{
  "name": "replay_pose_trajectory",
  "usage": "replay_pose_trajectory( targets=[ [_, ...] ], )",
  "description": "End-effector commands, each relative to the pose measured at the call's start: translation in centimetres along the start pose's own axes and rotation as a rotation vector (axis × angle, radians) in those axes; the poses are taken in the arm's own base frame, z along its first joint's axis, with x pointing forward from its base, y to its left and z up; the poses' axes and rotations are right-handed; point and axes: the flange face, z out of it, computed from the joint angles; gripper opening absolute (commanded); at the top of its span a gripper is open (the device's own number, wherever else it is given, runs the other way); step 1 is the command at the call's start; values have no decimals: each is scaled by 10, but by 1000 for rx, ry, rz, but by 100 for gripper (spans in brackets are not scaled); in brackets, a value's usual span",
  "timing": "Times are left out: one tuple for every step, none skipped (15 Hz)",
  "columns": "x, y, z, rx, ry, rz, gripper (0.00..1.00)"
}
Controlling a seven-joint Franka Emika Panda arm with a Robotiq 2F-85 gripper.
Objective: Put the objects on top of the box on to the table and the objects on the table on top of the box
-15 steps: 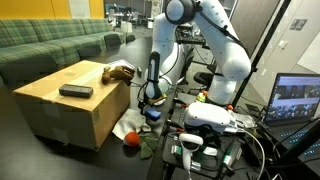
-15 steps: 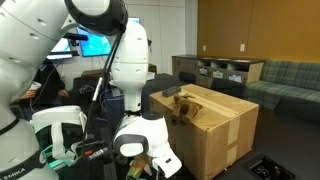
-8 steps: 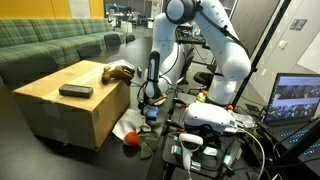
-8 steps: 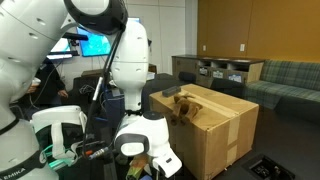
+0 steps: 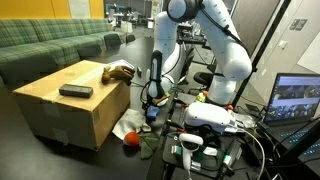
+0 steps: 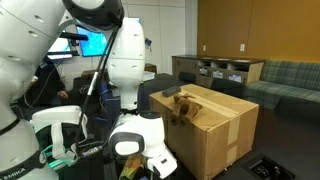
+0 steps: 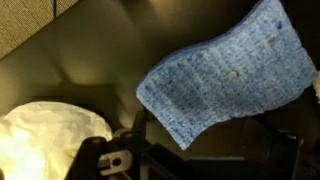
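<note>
The dark, glossy worktop (image 5: 55, 158) carries the big cardboard box (image 5: 70, 112). Near the box lie a red ball (image 5: 131, 141), a white wad (image 5: 124, 128) and a blue cloth (image 7: 225, 75).

Two objects sit atop one cardboard box (image 5: 60, 115): one dark rectangular block (image 5: 75, 90) and one brown stuffed toy (image 5: 120, 72). Beside the box lie four more: one red ball (image 5: 130, 141), one white crumpled piece (image 7: 55, 135), one blue cloth (image 7: 225, 75) and one green cloth. One white robot arm (image 5: 215, 40) and one lit laptop (image 5: 297, 102) share the room.
</note>
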Motion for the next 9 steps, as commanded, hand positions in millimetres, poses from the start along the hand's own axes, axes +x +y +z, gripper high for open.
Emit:
replay_pose_trajectory(
  targets=[
    [-11,8,-14,-41,3,-8,100],
    [-13,9,-16,-57,7,-12,100],
    [-15,10,-17,-69,8,-14,100],
    [-17,9,-19,-81,10,-19,100],
    [-20,9,-21,-89,7,-22,100],
    [-22,6,-22,-95,6,-27,100],
    [-24,3,-24,-96,8,-34,100],
    [-24,-2,-26,-91,10,-38,100],
    [-25,-6,-29,-92,13,-36,100]
  ],
)
